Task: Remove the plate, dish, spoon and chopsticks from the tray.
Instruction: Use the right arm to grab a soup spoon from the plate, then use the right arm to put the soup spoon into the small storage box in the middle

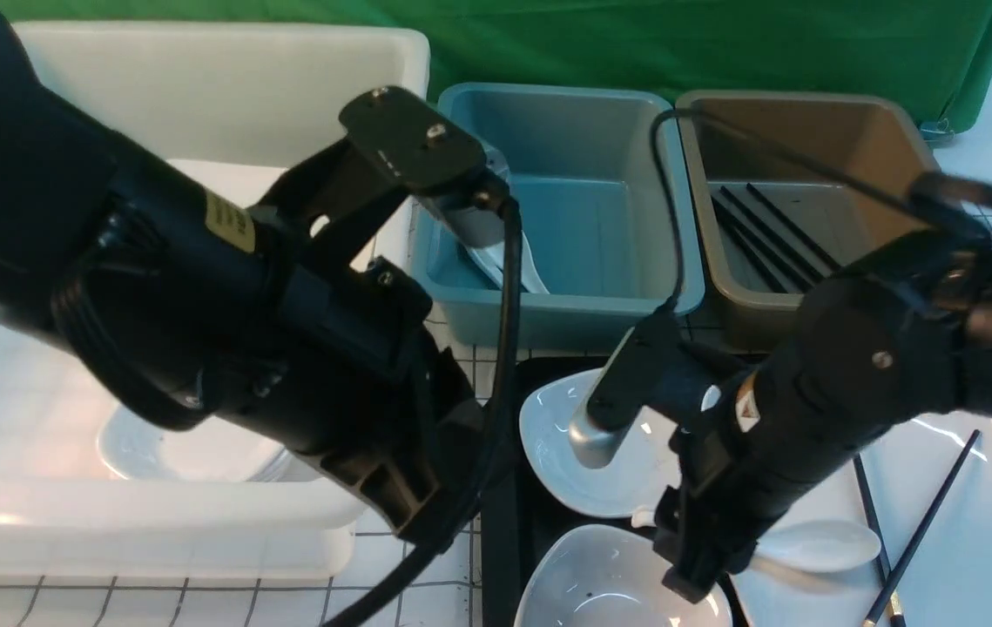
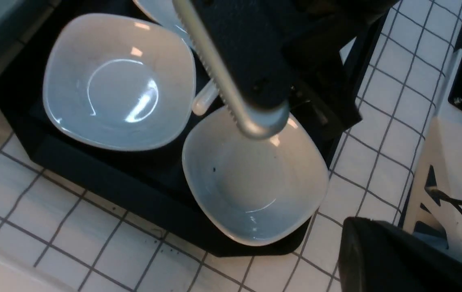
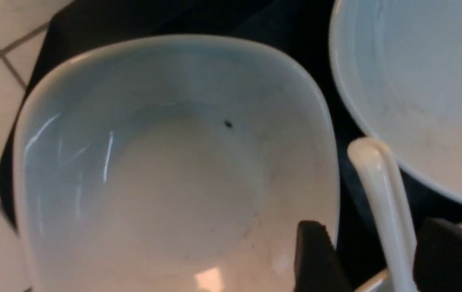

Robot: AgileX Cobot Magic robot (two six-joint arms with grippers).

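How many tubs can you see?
3: white plastic tub on the left, blue plastic tub in the middle, brown plastic tub on the right. Some may be hidden.

The table (image 1: pixel 156 601) has a white top ruled with a thin dark grid, like small tiles. Four things rest directly on it. A large white tub (image 1: pixel 199 87) takes up the left side, with its front wall running close to the near edge. At the back stand a blue tub (image 1: pixel 565 122) and a brown tub (image 1: pixel 809 131), side by side and just about touching, the blue one next to the white tub's far corner. In front of these two lies the black tray (image 1: pixel 509 557), to the right of the white tub. A narrow strip of gridded top separates the tray from the white tub and from the blue tub. The tray's near corner is cut off at an angle. Bare top also shows at the far right.
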